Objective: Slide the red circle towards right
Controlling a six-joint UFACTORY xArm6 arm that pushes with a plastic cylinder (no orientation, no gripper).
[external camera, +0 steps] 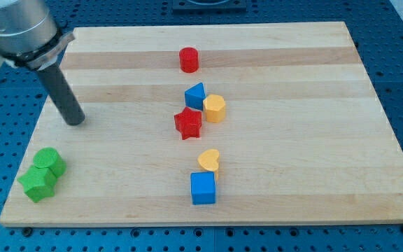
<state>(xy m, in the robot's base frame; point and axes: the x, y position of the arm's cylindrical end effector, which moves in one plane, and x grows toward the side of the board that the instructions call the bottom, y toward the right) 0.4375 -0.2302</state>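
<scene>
One red circle (189, 59) well right of, above my tip (75, 122)

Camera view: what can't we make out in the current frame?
- Arm above my tip: cut off by the view's top-left edge.
- Green blocks: two touching near the view's bottom left; the upper one's shape is unclear, partly hidden by the lower.
- Red circle: whether my tip will reach its left side; my tip stands far to the view's left, touching no block.
</scene>
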